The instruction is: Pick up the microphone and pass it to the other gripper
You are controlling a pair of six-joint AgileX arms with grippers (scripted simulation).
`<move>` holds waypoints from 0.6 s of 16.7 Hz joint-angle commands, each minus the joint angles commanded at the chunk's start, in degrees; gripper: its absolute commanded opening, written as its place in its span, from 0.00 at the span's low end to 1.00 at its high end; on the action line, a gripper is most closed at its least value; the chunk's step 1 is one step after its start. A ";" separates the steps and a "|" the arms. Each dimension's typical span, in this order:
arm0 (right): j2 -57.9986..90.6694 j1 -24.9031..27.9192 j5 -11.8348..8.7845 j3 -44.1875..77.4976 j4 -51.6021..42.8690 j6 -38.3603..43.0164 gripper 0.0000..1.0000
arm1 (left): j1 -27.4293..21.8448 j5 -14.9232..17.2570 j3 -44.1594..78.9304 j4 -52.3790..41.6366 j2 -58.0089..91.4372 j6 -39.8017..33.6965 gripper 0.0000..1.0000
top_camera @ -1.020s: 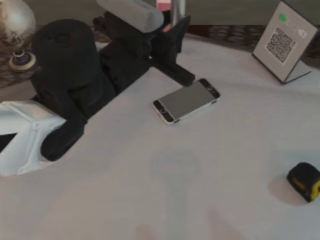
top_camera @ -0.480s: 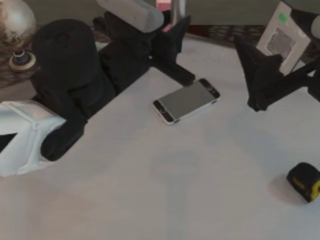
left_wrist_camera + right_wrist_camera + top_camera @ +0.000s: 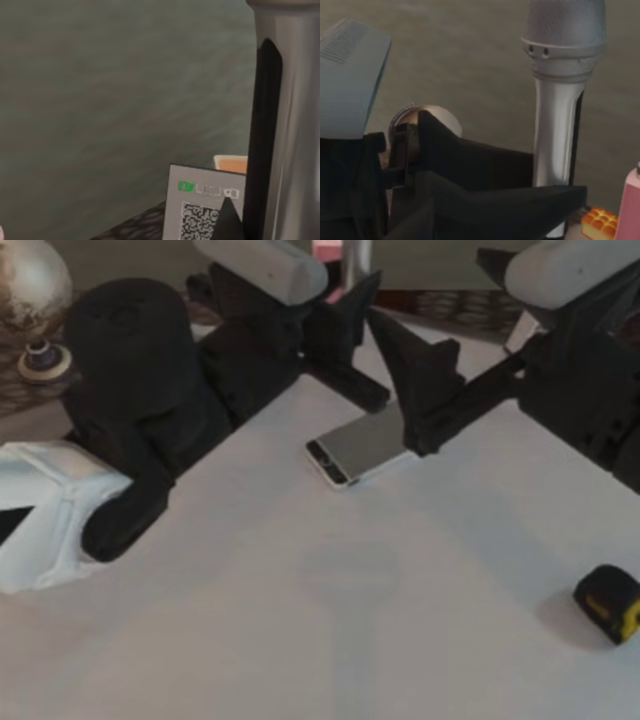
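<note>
The microphone [image 3: 565,75] has a silver-grey body with a black stripe and a rounded mesh head. It stands upright at the table's far middle [image 3: 357,262], and its body fills the right side of the left wrist view [image 3: 290,125]. My left gripper [image 3: 362,338] is shut on its lower end, black fingers [image 3: 470,160] on either side. Close to the right of the mic, over the phone's far end, my right gripper [image 3: 396,380] is open. It does not touch the mic.
A smartphone [image 3: 360,448] lies flat under the two grippers. A black-and-yellow tape measure [image 3: 608,602] sits near the right edge. A QR-code card [image 3: 202,207] stands behind the right arm. A pink bottle [image 3: 630,205] and a bread piece [image 3: 599,222] are at the back.
My right arm has swept in from the right edge toward the left, up to the held microphone, and now covers the QR card. The left arm and the microphone have stayed put.
</note>
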 joint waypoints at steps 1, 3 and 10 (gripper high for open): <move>0.00 0.00 0.00 0.00 0.00 0.00 1.00 | 0.00 0.00 0.00 0.00 0.00 0.00 0.00; -0.05 -0.22 -0.06 -0.09 -0.03 0.00 1.00 | 0.00 0.00 0.00 0.00 0.00 0.00 0.00; 15.67 -0.58 -0.32 11.46 4.05 0.06 1.00 | 0.00 0.00 0.00 0.00 0.00 0.00 0.00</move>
